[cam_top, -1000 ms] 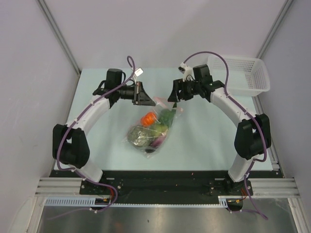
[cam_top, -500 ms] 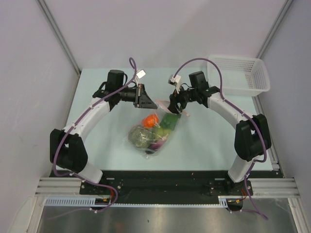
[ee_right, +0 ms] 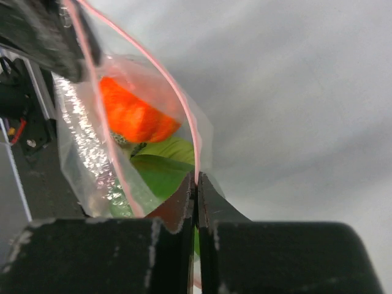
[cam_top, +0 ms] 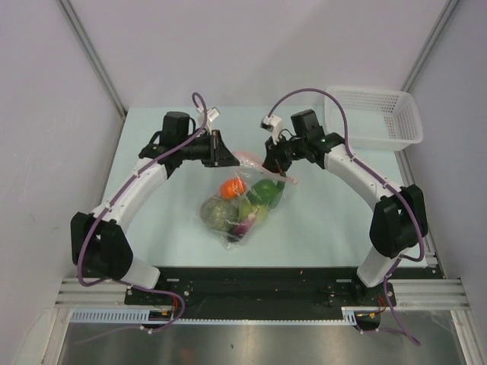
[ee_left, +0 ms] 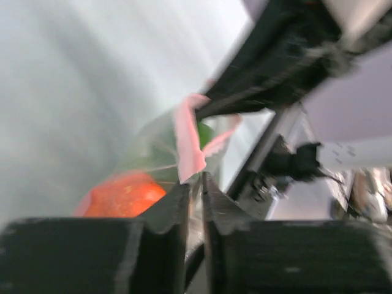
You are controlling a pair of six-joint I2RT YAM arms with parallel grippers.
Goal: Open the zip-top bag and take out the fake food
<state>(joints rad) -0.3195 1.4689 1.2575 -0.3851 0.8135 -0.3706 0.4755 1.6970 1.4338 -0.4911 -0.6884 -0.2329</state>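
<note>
The zip-top bag (cam_top: pixel 228 234) lies mid-table with its mouth lifted between both grippers. Through the clear film show the fake food: an orange-red ball (cam_top: pixel 232 186), a dark green pepper (cam_top: pixel 265 192), a mottled head (cam_top: pixel 217 213) and a purple piece (cam_top: pixel 243 226). My right gripper (ee_right: pixel 196 177) is shut on the pink zip strip (ee_right: pixel 184 116) of the right lip, with the orange ball (ee_right: pixel 131 113) and green pepper (ee_right: pixel 159 171) just beyond. My left gripper (ee_left: pixel 195 184) stands narrowly open, the bag's left lip in the gap and the pink strip (ee_left: pixel 188 144) at its tips. This view is blurred.
A white mesh basket (cam_top: pixel 377 114) stands at the back right corner of the pale green table (cam_top: pixel 152 228). Grey walls close in the left, right and far sides. The two arms' bases sit on the black rail at the near edge.
My right gripper has moved a little toward the near edge and shut on the bag's right lip. The left jaws, shut before, have parted a little. The bag's mouth has spread wider.
</note>
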